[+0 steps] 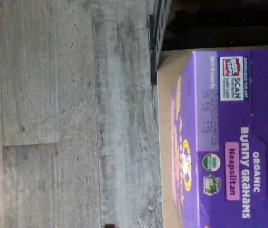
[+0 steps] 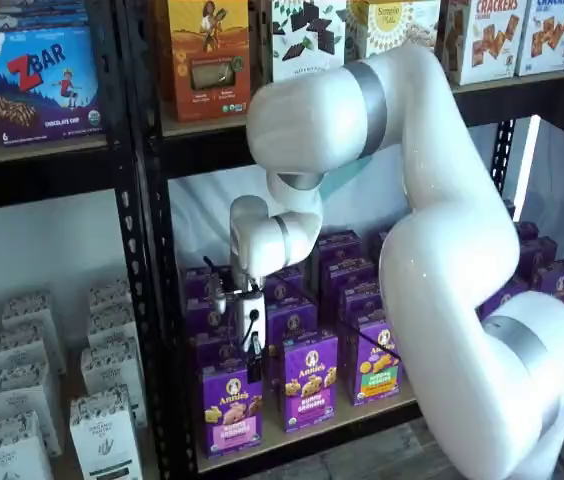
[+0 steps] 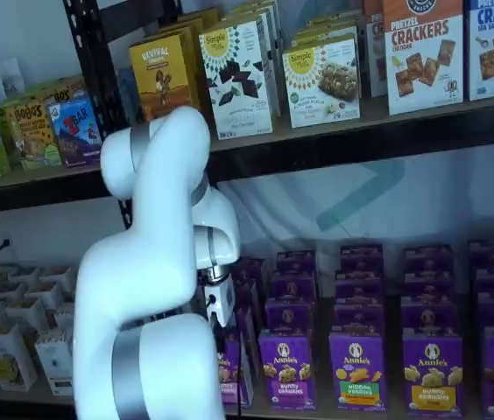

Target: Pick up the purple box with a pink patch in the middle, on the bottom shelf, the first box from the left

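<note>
The white arm fills the foreground in both shelf views, its wrist bent down so that the claw (image 2: 254, 362) hangs just above the top of the purple box (image 2: 230, 408); only a dark sliver of the fingers shows against the carton, so whether they are parted or closed I cannot tell. That box stands upright at the front edge of the bottom shelf (image 2: 362, 414), at the left end of the front row, with its pink band low on the face. In the wrist view the same purple box (image 1: 224, 137) fills one side, its top flap reading "Organic Bunny Grahams Neapolitan", with grey plank floor (image 1: 67, 114) beside it. Just beside it stands a second purple carton (image 2: 309, 378), then one with a green band (image 2: 374, 364).
</note>
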